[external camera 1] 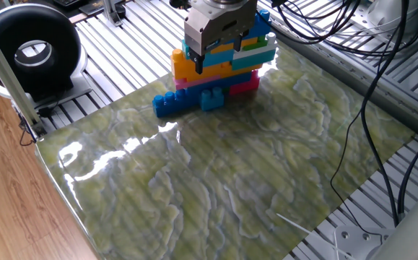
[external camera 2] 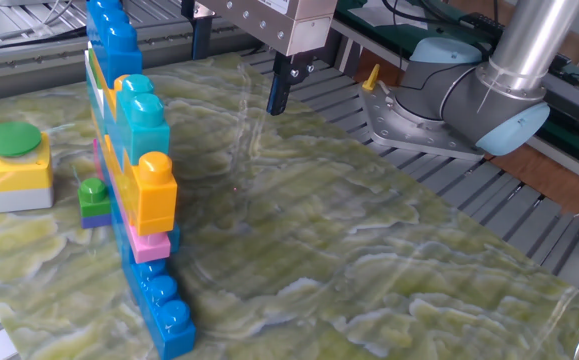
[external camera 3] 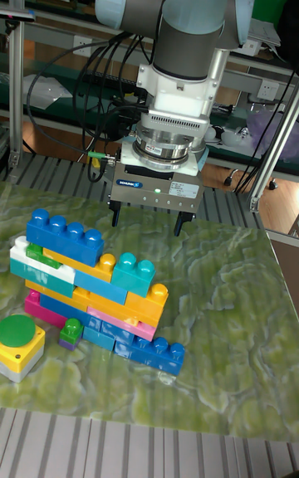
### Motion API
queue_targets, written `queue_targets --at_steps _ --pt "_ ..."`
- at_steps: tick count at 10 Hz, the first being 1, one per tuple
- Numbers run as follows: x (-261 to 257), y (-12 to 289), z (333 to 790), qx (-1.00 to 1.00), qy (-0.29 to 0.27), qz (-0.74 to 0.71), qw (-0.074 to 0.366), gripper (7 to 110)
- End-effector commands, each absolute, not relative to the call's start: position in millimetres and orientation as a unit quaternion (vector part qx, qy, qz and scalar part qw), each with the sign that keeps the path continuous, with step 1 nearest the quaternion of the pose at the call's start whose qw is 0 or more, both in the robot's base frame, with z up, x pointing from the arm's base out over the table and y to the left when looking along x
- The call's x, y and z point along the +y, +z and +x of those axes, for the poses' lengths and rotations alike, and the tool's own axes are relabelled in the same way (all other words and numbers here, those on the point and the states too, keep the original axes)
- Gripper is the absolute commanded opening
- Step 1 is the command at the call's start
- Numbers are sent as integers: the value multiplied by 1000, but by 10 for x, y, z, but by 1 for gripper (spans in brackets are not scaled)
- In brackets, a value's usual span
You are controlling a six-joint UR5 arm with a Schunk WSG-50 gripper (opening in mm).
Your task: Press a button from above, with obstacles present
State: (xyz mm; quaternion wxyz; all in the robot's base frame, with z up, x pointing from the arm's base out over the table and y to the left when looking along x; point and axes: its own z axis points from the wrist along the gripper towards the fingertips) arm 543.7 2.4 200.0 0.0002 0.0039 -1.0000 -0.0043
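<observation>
button sits on the mat just beside the wall, on the side away from the arm, toward the wall's taller end. green cap faces straight up and the yellow/grey box lies flat on the mat, so the press axis is vertical. box is squat, no real long axis. a small green-on-purple brick stands btw button and wall, just beside the wall; can't tell if touching.

wall runs as one long line across the mat, stepped from the blue-topped tall end down to a low blue row. it looks placed to block a straight low path from arm to button, so the approach prob has to go over the top.

gripper hangs on the arm's side of the wall, apart from it. fingers point straight down, which suits a press from above. they are spread wide w/ nothing btw them. tips are off the mat; height vs the wall top i can't tell for sure.

judgement: approach stage, no press yet. next move needs enough lift to clear the wall, then cross, centre over the cap and descend. w/ fingers apart, only one tip could land on the cap, so bringing them together first prob gives a surer contact point. risk: clipping the top blue brick, or the small brick on the way down.
</observation>
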Motion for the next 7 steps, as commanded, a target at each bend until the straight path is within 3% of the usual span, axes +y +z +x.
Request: queue_targets --at_steps 1,2,7 --pt "266 2010 5468 -995 -48 -82 -2 107" --pt "276 2003 5474 -995 -48 -83 -2 7" --pt "268 2007 5469 -995 -47 -86 -1 7"
